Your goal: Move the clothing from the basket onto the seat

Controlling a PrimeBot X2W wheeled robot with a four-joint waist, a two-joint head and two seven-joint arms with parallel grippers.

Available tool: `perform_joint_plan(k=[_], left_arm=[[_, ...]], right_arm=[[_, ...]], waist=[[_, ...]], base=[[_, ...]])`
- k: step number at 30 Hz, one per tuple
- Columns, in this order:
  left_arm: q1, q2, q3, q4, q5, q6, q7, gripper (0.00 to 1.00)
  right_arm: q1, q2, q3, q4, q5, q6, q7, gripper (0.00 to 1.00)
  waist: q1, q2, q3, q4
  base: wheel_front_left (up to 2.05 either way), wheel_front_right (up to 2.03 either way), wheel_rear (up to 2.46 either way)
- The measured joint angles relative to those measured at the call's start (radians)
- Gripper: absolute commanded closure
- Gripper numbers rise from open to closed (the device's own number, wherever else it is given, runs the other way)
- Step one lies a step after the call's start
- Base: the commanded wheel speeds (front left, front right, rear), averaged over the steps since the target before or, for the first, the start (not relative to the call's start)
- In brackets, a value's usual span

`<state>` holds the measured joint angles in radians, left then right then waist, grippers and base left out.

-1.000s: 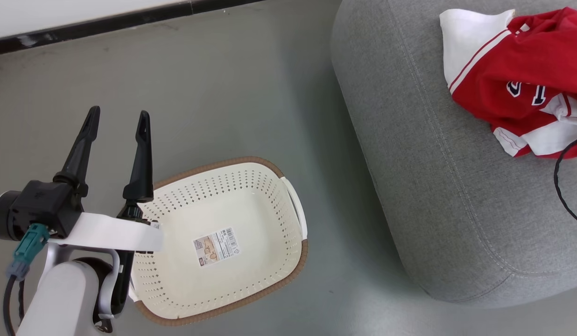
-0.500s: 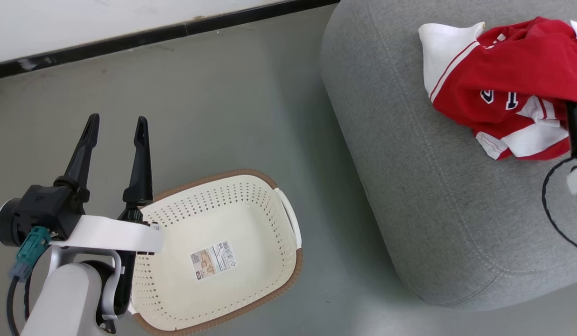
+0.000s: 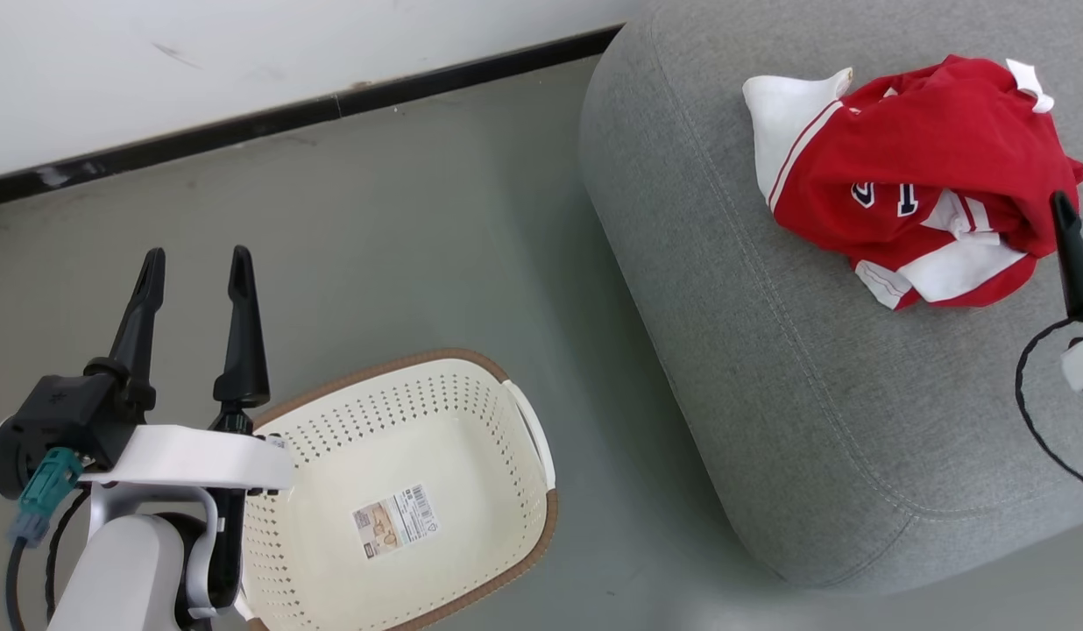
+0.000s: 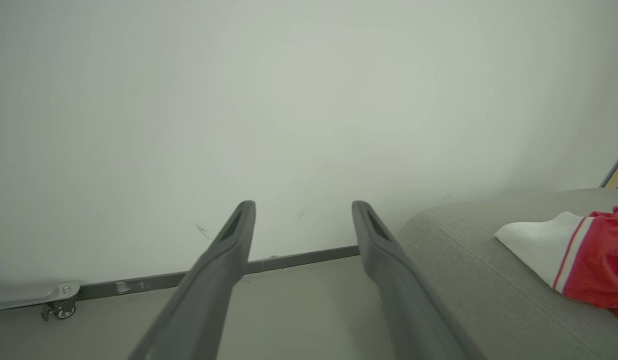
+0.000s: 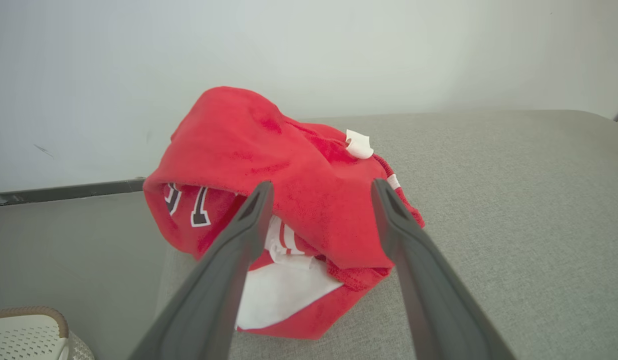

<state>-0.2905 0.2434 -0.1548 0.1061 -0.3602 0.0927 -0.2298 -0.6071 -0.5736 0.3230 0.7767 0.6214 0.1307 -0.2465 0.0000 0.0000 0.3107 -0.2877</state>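
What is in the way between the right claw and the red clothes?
Nothing visible. The right gripper is open and points straight at the clothing, with no other thing between them. The clothing lies heaped on the seat. The basket holds just a label.

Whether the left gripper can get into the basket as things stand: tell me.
Probably yes. The left gripper stands open by the basket, and nothing lies over its open top; inside is a paper label. It would need to tilt down.
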Motion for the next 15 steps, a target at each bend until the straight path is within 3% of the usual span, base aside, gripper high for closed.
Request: perform_joint_plan(k=[15], left_arm=[[0.077,-0.04,0.06,0.034,-0.018,0.033,-0.017,0.0]], right_arm=[[0.014,-0.001,-0.069,-0.17,-0.05,0.0,-0.001,0.0]], waist=[[0.0,0.0,-0.096,0.027]], base=[[0.0,0.0,0.0]])
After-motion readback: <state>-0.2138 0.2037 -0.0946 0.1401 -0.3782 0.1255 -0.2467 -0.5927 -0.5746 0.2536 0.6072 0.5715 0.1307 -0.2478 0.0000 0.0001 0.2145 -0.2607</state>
